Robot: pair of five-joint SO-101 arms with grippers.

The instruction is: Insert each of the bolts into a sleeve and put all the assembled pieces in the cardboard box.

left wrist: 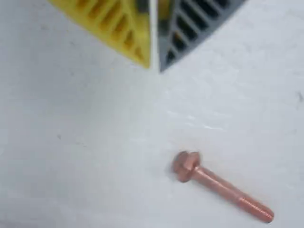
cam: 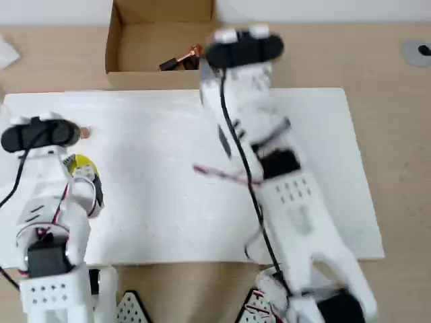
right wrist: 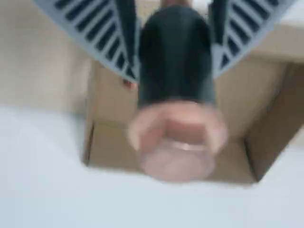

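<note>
Over box (right wrist: 110,137), right pincer (right wrist: 175,73) grips sleeve (right wrist: 175,47) with bolt (right wrist: 176,142): move to middle, lower, let go. Left pincer (left wrist: 153,66) closed, empty.

The cardboard box (cam: 114,47) runs off the high view's top edge, its near right corner hidden under the right arm (cam: 242,48). The half-covered piece (cam: 178,62) inside it is a copper bolt with a black sleeve. In the right wrist view the bolt's tip is cut off, and its head (right wrist: 175,133) is blurred.
</note>
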